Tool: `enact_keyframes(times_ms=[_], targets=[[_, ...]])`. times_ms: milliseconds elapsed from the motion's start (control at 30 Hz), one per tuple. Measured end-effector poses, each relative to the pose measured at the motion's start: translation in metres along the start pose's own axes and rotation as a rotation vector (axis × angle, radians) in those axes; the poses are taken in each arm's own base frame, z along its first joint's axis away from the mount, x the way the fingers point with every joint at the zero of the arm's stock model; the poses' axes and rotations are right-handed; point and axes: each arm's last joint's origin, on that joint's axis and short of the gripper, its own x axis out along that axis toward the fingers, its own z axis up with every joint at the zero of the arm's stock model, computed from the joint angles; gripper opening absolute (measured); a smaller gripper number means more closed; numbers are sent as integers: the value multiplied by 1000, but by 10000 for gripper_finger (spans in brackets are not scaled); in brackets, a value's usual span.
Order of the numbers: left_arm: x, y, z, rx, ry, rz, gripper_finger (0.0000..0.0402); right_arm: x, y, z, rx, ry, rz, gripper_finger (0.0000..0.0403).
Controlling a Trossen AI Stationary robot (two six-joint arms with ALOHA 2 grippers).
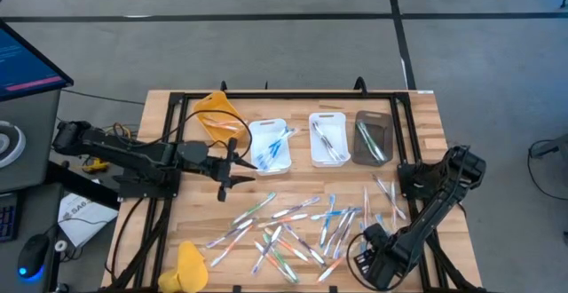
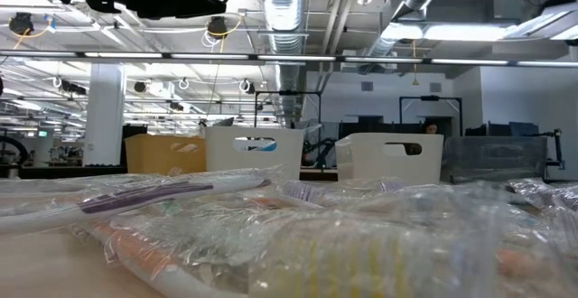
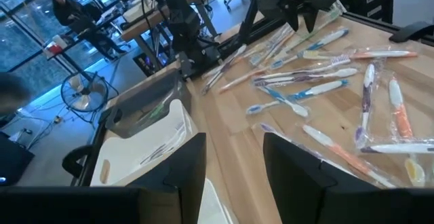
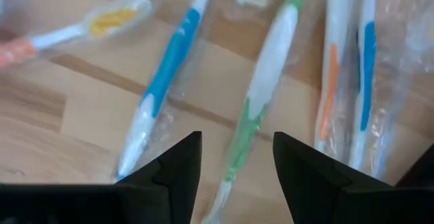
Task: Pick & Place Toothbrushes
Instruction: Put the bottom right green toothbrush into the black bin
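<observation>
1. Your right tool (image 4: 234,176) hangs low over the near right part of the pale wooden slatted desk (image 1: 169,124), its two dark fingers parted and holding nothing.

2. Right under that gap lies a white plastic toothbrush with a green grip (image 4: 261,88), sealed in a clear wrapper. Its long axis runs almost straight away from the wrist, through the gap, not across it; judge whether the wrist needs a turn before closing. A white toothbrush with a blue grip (image 4: 163,81) lies just beside it, slanted.

3. The right arm is folded, elbow toward the desk's right edge, wrist pointing steeply down at the loose pile of wrapped toothbrushes (image 1: 297,231).

4. Your left tool (image 1: 232,162) hovers level just beside the white rectangular plastic tray (image 1: 269,145) that already holds some brushes; its fingers stand apart and empty.

5. That arm reaches in flat from the left. It is well apart from the pile, so the right arm is the nearer one.

6. Farther along stand a second white tray (image 1: 328,138) and a dark clear tray (image 1: 374,137), each with brushes inside.
</observation>
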Motion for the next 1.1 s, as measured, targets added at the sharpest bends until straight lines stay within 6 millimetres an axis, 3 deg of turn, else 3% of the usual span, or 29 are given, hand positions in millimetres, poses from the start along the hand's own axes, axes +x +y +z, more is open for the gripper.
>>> enact_keyframes(times_ms=[500,733,1100], targets=[[0,2,1,51,-13,13,141,10,-4,-2,-1,11,18,178],[0,11,0,38,-22,64,141,28,-8,0,5,46,71,176],[0,24,-3,23,-31,137,141,32,-10,1,4,55,80,177]])
